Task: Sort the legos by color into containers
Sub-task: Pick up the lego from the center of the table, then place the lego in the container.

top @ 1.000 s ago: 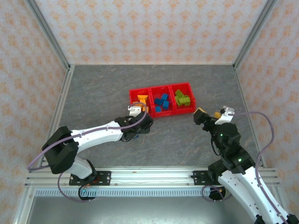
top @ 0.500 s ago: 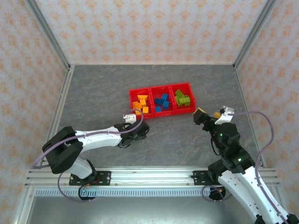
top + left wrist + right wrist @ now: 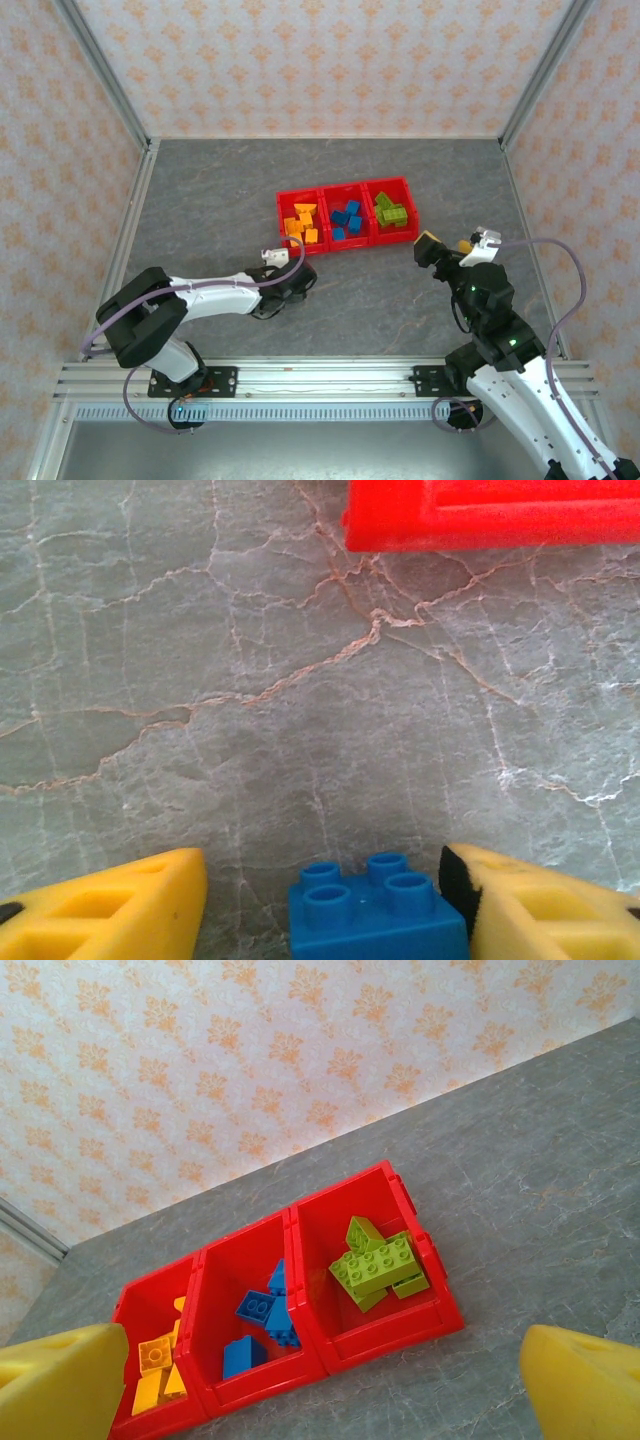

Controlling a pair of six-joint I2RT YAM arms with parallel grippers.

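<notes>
Left claw [image 3: 320, 876] astride blue lego [image 3: 378, 922], lego off-centre within it

The lower edge cuts off the blue lego [image 3: 378, 922].

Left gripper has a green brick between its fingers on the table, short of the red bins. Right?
No: the brick between the left gripper fingers is blue, not green, per the left wrist view. It does lie on the table, short of the red bins.
</notes>
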